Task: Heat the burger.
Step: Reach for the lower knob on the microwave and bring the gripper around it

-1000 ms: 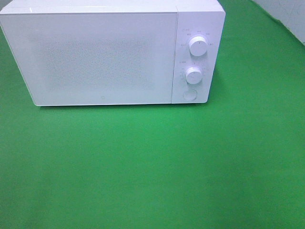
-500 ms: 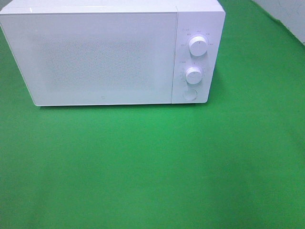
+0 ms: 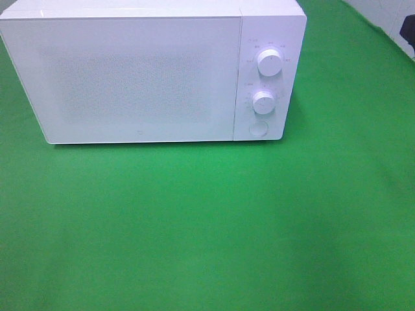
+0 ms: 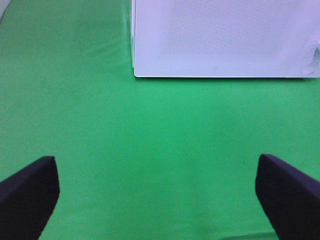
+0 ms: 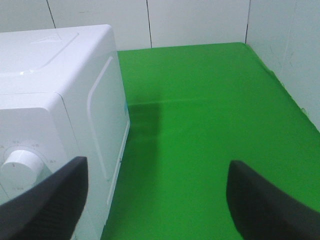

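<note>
The burger is out of view in every frame. A white microwave [image 3: 139,78] stands at the back of the green table with its door shut. The left wrist view shows my left gripper [image 4: 157,200] open and empty, high over the green cloth, facing the microwave's [image 4: 220,35] front. My right gripper [image 5: 157,200] is open too, with nothing between its dark fingers [image 5: 270,205]; it sits beside the microwave's [image 5: 60,100] right side, near the control panel. A dark bit of the right arm [image 3: 410,29] shows at the upper right edge of the high view.
The microwave's panel carries two round knobs [image 3: 269,62] [image 3: 263,102] and a round button [image 3: 259,128]. Green cloth [image 3: 207,227] covers the table. A white tiled wall [image 5: 200,20] closes the back and right side.
A dark part of the right arm has come into the high view at the upper right edge. The microwave stays as it was.
</note>
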